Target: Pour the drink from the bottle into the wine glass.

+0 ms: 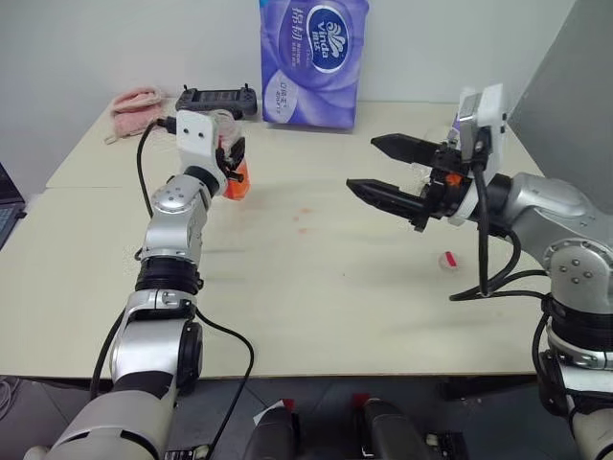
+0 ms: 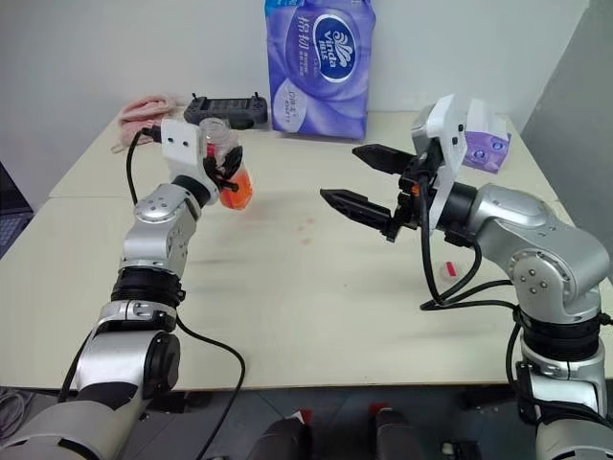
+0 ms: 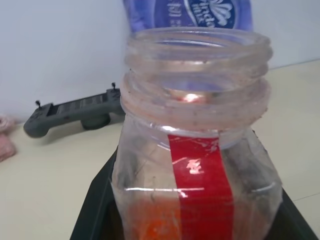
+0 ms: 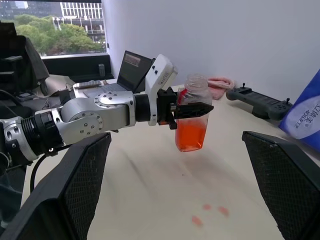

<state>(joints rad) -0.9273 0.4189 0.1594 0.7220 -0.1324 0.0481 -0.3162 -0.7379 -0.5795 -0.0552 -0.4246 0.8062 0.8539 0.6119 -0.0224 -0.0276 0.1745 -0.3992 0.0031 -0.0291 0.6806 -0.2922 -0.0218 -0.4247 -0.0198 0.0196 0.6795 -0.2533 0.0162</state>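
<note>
Silver jointed arms [image 1: 172, 225] — black cables, seemingly white wrist housings.

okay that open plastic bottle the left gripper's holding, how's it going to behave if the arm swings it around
The small clear plastic bottle has no cap on, so its orange-red drink would likely slosh out if tilted. Thin walls probably flex under the left gripper. Roughly half full, so likely light.

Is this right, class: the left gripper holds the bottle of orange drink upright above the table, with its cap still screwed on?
One thing is wrong: the cap is off. The left wrist view shows the bottle with bare threads and an open mouth. The left gripper does hold it upright above the table.
</note>
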